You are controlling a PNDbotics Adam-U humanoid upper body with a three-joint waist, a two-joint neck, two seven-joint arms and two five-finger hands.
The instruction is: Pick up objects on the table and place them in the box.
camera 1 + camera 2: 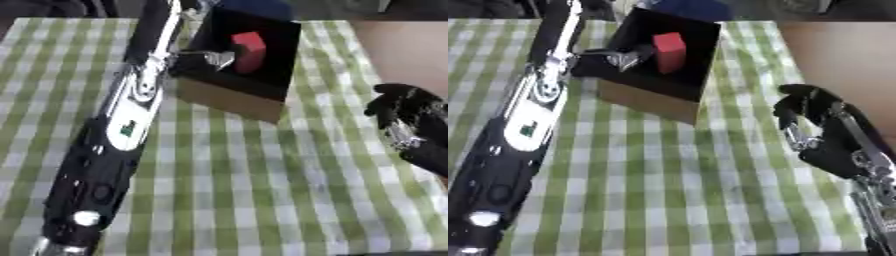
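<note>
While my left arm stretches up the left side of the checked tablecloth (262, 200), its left hand (623, 57) reaches over the near-left rim of the box (645, 102), right beside a red block (669, 50) standing inside; whether the fingers touch or grip the block I cannot tell, since they blur against the dark interior. The box sits at the far edge, its back rim in view. My right hand (815, 127) idles by the cloth's right edge, fingers curled, holding nothing. Open cloth lies between.
</note>
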